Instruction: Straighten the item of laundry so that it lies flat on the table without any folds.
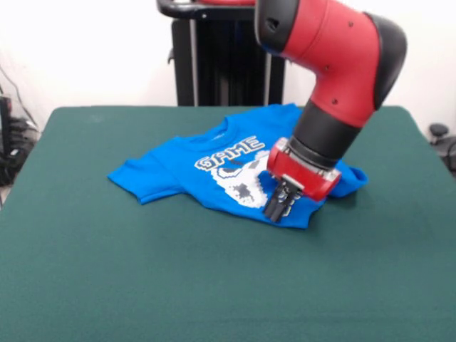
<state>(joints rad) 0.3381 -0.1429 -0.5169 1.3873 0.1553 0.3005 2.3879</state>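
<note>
While the gripper (278, 208) hangs with fingers nearly shut, pinching nothing I can make out, over the T-shirt's (214, 167) near hem, most cloth lies leftward on the table (142, 278).

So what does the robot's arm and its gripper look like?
The arm is bulky and rounded, glossy red with black joint sections and a black cap at the elbow. A black cylindrical wrist leads to a red block with a pale plate, and the gripper has short, dark fingers.

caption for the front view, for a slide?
Sawyer gripper low on the creased blue T-shirt on the green table.
</note>
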